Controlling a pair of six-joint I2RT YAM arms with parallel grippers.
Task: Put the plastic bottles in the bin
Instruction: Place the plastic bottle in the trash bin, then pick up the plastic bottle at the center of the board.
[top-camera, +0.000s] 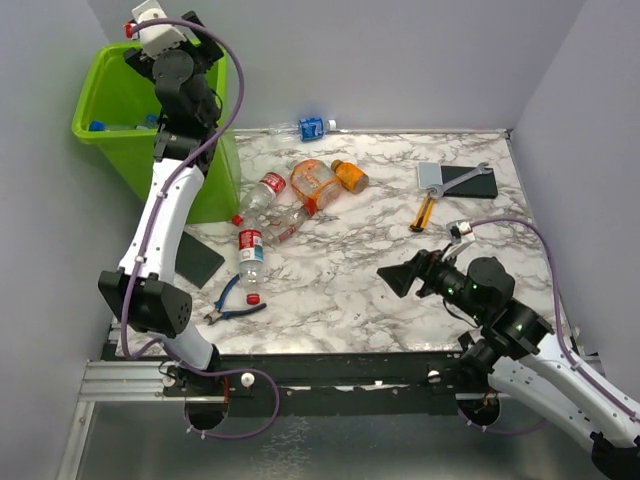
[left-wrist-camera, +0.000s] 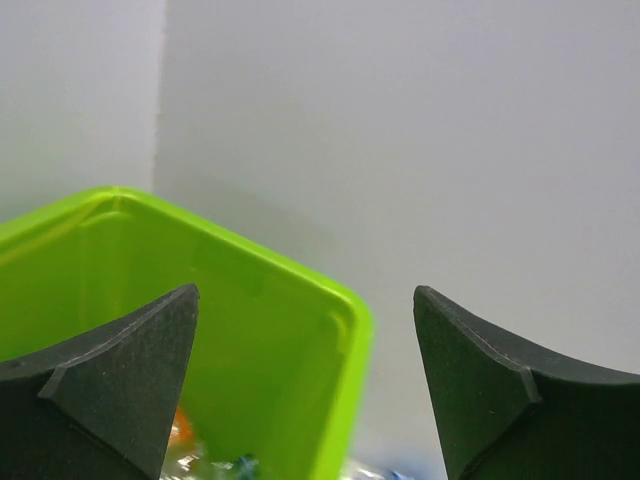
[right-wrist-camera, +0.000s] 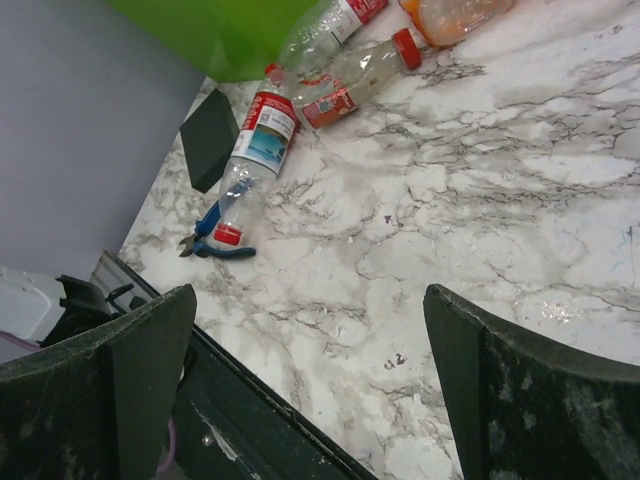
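1. Left gripper (left-wrist-camera: 305, 300): my fingers are released and spread wide, with nothing between them. They hang above the open mouth of the lime-green bin (left-wrist-camera: 260, 330).

2. Only the left wrist view looks down the bin's inner wall. An orange patch shows low inside, mostly hidden behind my finger. The top view instead shows the binned bottles (top-camera: 97, 126) as blue caps near the floor of the bin, which stands at the table's far left corner.

3. Right gripper (right-wrist-camera: 310, 295): my fingers are fully apart and empty, over the bare marble table (right-wrist-camera: 480, 200), well apart from every bottle.

4. The right wrist view shows the red-capped bottle (right-wrist-camera: 245, 160) lying flat, its cap just beside the blue-handled pliers (right-wrist-camera: 215, 240), with a black pad (right-wrist-camera: 208, 140) near it. Two clear red-labelled bottles (right-wrist-camera: 350, 85) lie close to the bin's foot.

5. The top view shows the blue-labelled bottle (top-camera: 310, 128) against the back wall, the two orange bottles (top-camera: 318, 182) side by side mid-table, and the wrench (top-camera: 468, 176) at far right.
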